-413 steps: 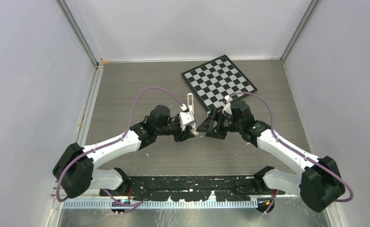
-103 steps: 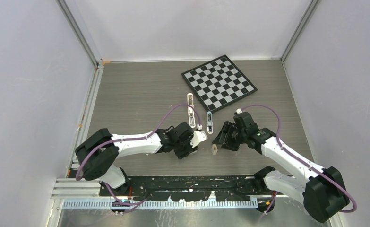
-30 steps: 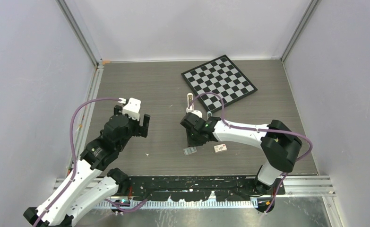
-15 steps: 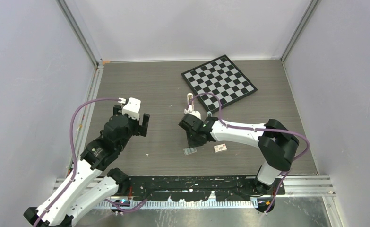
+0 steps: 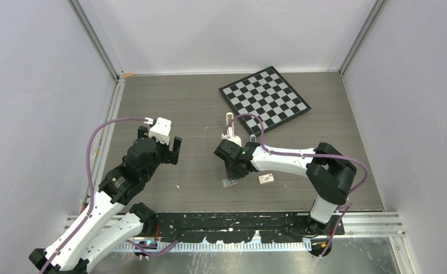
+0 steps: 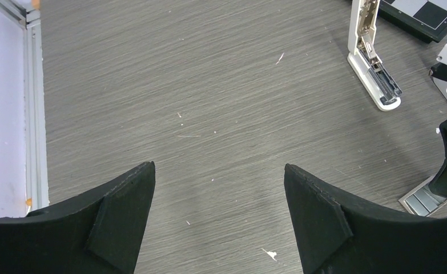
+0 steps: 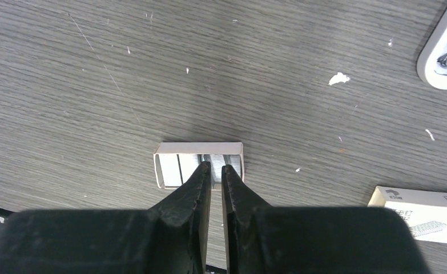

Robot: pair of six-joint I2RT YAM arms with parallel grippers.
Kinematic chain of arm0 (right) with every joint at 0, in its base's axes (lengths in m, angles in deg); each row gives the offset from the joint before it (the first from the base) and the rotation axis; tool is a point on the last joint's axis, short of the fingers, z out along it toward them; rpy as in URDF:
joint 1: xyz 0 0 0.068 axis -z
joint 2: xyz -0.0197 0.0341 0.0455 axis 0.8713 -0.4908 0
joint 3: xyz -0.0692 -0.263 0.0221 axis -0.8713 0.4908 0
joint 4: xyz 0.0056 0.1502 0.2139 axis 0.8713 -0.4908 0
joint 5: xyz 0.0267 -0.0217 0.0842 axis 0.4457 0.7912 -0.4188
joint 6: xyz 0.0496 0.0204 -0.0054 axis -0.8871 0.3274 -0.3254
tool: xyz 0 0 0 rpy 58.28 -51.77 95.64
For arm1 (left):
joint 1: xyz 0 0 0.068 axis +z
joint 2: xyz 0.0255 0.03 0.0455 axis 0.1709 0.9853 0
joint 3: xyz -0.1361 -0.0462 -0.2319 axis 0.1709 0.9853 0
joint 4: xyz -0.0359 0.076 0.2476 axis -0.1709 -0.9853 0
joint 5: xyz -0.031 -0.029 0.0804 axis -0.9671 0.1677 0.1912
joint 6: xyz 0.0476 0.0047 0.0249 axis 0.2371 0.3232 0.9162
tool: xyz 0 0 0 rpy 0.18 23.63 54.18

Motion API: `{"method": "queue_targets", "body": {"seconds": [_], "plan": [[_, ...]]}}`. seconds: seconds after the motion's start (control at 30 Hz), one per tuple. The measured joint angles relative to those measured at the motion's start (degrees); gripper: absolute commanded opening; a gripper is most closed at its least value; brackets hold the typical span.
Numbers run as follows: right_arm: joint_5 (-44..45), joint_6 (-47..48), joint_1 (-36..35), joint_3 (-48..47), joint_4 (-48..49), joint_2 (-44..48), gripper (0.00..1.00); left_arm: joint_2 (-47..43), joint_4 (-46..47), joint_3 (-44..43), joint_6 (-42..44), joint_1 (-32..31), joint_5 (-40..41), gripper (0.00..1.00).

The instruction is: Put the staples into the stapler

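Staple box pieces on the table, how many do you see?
2. An open tray holding staples sits at the right hand; a printed sleeve lies flat to its right, apart. Another could be hidden beneath the right arm.

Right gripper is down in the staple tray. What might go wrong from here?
1. The right gripper may pinch only a narrow strip of the staples; the strip may slip or break on lifting.
2. The tray lies loose and may lift too.
3. The stapler lies open and unheld, with the left gripper open and apart from it, so it may shift during loading.
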Motion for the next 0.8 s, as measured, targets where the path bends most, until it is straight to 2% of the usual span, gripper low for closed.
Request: {"method": "queue_targets", "body": {"seconds": [0.8], "plan": [[1.33,0.26,-0.39,-0.42,-1.09,-1.38,0.14,0.48,-0.02,0.0,0.13,0.0,-0.24,0.85]]}}
